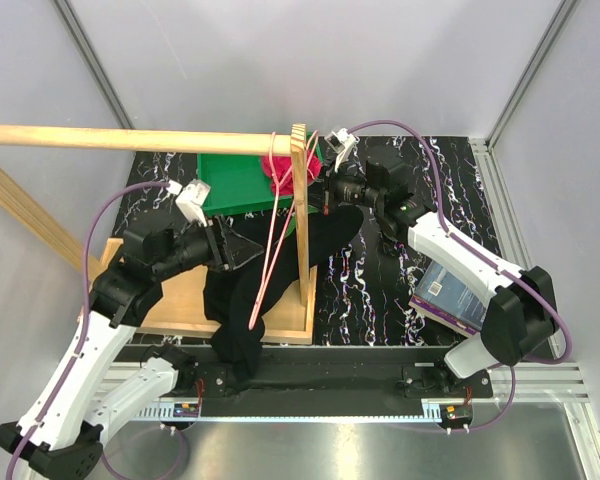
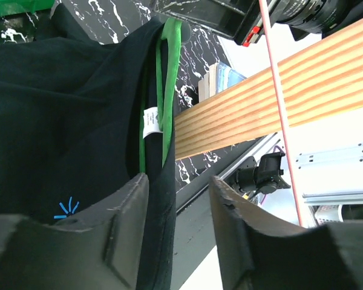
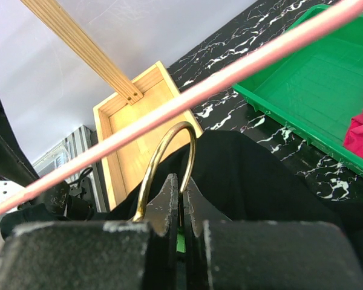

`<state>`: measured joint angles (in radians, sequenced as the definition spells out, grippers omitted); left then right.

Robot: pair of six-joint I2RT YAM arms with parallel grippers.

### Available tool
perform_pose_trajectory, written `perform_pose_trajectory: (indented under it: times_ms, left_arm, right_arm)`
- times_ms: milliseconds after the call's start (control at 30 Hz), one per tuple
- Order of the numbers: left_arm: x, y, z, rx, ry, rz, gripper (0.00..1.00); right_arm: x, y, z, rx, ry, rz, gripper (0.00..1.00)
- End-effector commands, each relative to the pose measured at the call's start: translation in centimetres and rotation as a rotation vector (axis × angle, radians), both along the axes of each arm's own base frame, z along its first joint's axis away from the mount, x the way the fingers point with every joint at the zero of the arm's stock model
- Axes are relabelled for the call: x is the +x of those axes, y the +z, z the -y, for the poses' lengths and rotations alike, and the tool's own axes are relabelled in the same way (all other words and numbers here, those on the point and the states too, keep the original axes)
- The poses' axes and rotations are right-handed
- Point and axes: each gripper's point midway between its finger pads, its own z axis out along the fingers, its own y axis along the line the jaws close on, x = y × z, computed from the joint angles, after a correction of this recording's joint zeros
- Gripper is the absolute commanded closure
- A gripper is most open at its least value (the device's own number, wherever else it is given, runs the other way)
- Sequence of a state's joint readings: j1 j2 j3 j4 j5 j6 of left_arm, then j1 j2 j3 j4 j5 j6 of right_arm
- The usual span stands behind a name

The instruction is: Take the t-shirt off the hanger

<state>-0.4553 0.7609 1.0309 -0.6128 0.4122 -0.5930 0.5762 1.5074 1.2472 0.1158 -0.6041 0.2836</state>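
Observation:
A black t-shirt (image 1: 242,300) hangs on a green hanger (image 2: 167,90) with a brass hook (image 3: 168,145), behind the wooden post (image 1: 301,220). It also shows in the left wrist view (image 2: 60,109) and the right wrist view (image 3: 260,169). My right gripper (image 1: 326,190) is shut on the stem of the brass hook, seen close in its wrist view (image 3: 183,181). My left gripper (image 1: 230,248) is open, with the shirt's neck edge lying between its jaws against the left finger (image 2: 178,181). A white label (image 2: 150,122) shows inside the neck.
An empty pink hanger (image 1: 274,240) hangs from the wooden rod (image 1: 110,138). A green tray (image 1: 235,180) behind holds a red cloth (image 1: 278,170). The rack's wooden base tray (image 1: 280,325) lies under the shirt. A purple-edged box (image 1: 450,295) lies at the right.

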Motion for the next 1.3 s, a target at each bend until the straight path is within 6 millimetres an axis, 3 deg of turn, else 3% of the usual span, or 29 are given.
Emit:
perform_pose_trajectory:
  times_ms: [0,233,400,600,800,900,1000,1167,1267]
  left_arm:
    - [0.2,0.3,0.5,-0.025,-0.026,0.032,0.57]
    - [0.5,-1.5,0.4,0.007,-0.016,0.006,0.63]
    - [0.7,-1.1,0.2,0.009,-0.006,0.026,0.83]
    - [0.8,-0.5,0.0,0.007,0.008,0.053,1.0]
    - [0.6,1.1,-0.7,-0.013,0.039,0.124,1.0]
    - [0.2,2.7,-1.6,-0.026,0.075,0.197,1.0]
    - [-0.3,3.1,-3.1,-0.006,0.133,0.233,1.0]
    - [-1.3,2.4,-5.1,0.036,0.205,0.234,1.0]
    - [-1.5,1.7,-7.4,0.08,0.309,0.239,1.0]
  right_arm:
    - [-1.0,4.4,-0.4,0.068,0.029,0.088,1.0]
    - [-0.7,4.5,-0.3,0.075,0.012,0.081,1.0]
    - [-0.7,4.5,-0.4,0.077,0.013,0.08,1.0]
    - [-0.5,3.8,-0.4,0.068,0.011,0.067,1.0]
    - [1.1,2.1,0.1,0.024,-0.087,0.008,1.0]
    - [2.7,1.0,1.3,0.002,-0.217,-0.03,1.0]
    - [4.1,0.6,3.0,0.013,-0.35,-0.071,1.0]
    - [6.0,0.9,6.5,0.096,-0.526,-0.158,1.0]
    - [5.5,1.8,6.7,0.144,-0.502,-0.14,1.0]
